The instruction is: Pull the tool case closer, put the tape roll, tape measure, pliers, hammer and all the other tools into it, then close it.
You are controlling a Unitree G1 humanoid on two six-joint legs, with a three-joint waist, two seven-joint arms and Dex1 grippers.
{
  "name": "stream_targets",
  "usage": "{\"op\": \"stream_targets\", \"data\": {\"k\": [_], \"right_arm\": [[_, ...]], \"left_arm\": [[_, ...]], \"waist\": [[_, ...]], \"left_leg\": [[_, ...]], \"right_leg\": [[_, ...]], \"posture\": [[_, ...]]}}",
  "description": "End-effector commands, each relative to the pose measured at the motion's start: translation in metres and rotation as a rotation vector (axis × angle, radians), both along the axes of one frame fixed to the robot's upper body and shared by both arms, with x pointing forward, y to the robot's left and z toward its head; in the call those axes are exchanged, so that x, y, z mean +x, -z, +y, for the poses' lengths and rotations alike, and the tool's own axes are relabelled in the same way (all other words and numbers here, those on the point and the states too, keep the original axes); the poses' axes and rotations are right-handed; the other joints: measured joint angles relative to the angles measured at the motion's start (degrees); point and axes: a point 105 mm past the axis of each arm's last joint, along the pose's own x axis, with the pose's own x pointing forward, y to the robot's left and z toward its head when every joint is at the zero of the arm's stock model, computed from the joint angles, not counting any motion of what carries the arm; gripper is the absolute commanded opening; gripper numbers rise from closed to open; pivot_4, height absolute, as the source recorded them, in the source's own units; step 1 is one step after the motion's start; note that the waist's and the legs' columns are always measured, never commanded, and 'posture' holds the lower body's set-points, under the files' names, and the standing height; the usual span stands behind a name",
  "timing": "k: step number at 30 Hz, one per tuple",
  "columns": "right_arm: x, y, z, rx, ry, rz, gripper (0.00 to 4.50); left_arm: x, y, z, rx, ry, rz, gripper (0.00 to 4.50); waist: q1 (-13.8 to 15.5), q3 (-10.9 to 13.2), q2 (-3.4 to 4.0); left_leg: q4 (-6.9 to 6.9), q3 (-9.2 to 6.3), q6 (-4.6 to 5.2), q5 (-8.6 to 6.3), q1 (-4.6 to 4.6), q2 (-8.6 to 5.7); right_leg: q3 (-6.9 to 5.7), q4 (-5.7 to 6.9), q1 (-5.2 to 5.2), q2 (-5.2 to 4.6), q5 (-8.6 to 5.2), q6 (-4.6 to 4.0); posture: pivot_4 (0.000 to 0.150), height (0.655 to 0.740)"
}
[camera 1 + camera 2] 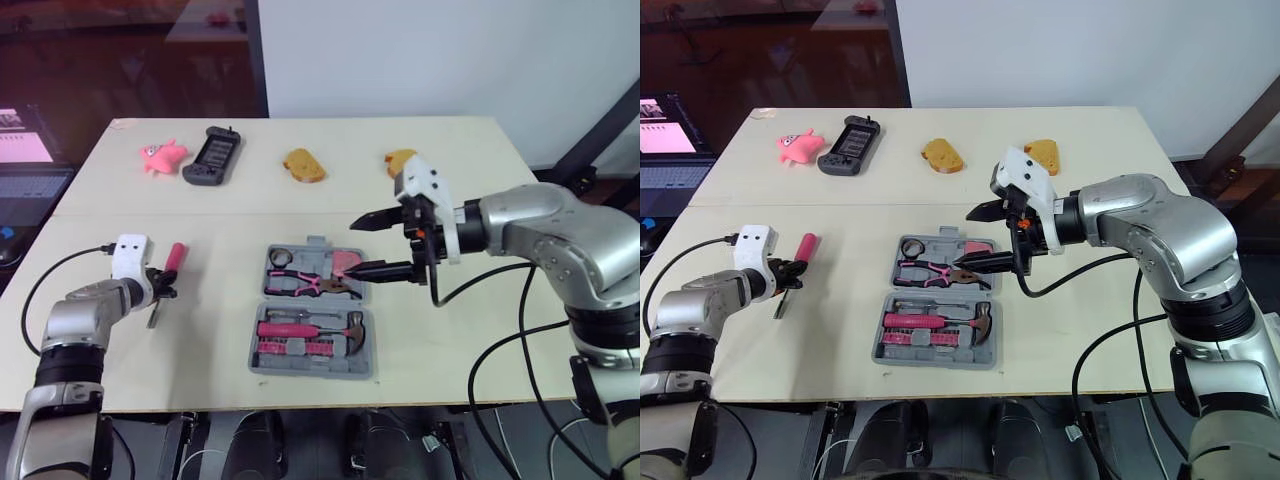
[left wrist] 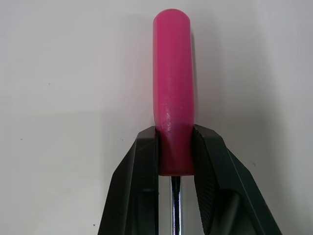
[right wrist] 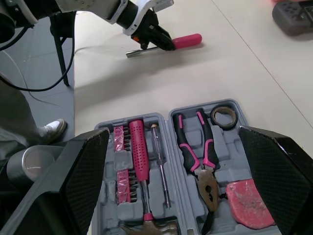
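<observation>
One tool outside the open tool case (image 1: pixel 262 365): screwdriver (image 1: pixel 175 257), on worktop (image 1: pixel 450 330) well to its left, left pincer (image 1: pixel 163 287) clamped on handle's shaft end. Right pincer (image 1: pixel 350 247) spread wide, empty, above case. Risk: end-grip lets screwdriver pivot/slip in transit, or it misses slot & lid jams.

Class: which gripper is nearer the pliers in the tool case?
Right. The right gripper hovers over the pliers; the left gripper grips a pink screwdriver well left of them.

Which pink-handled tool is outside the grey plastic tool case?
The pink-handled screwdriver with the metal shaft, clamped in the left gripper, well left of the grey tool case. The pliers, bit driver and hammer lie inside it.
</observation>
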Motion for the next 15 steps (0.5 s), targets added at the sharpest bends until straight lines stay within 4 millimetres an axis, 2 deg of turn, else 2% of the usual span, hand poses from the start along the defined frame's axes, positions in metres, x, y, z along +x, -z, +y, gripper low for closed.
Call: {"op": "stream_targets", "data": {"k": [1, 6, 9, 12, 15], "right_arm": [[-0.002, -0.014, 0.003, 0.008, -0.020, -0.060, 4.50], [-0.002, -0.011, 0.007, 0.015, -0.034, -0.050, 4.50], [-0.002, -0.010, 0.010, 0.021, -0.049, -0.042, 4.50], [-0.001, -0.006, 0.013, 0.022, -0.056, -0.044, 4.50], [-0.001, -0.005, 0.015, 0.024, -0.064, -0.048, 4.50]], "left_arm": [[-0.006, -0.013, -0.001, 0.003, 0.019, -0.018, 0.41], [-0.031, -0.018, -0.015, -0.019, 0.030, 0.045, 0.41], [-0.057, -0.015, -0.022, -0.024, -0.002, 0.101, 0.41], [-0.078, -0.010, -0.037, -0.085, -0.031, 0.126, 0.41], [-0.092, -0.003, -0.049, -0.080, -0.029, 0.148, 0.41]], "waist": [[-0.06, 0.00, 0.00], [-0.15, 0.01, -0.01], [-0.31, 0.01, -0.02], [-0.14, 0.01, -0.02], [0.09, 0.01, -0.04]], "left_leg": [[0.00, 0.00, 0.00, 0.00, 0.00, 0.00], [-0.01, -0.04, 0.00, 0.00, 0.00, 0.02], [-0.02, -0.07, 0.00, 0.00, -0.01, 0.03], [0.00, -0.10, -0.01, 0.00, -0.01, 0.03], [0.06, -0.14, 0.00, 0.00, -0.01, 0.02]], "right_leg": [[0.00, 0.00, 0.00, 0.00, 0.00, 0.00], [0.00, 0.00, 0.00, 0.00, 0.00, 0.00], [0.01, 0.01, -0.01, -0.02, 0.00, 0.00], [0.01, 0.02, -0.01, -0.03, 0.00, 0.00], [0.00, 0.02, 0.04, -0.04, 0.00, 0.01]], "posture": [[0.150, 0.7188], [0.150, 0.7188], [0.150, 0.7188], [0.150, 0.7188], [0.150, 0.7188]]}}
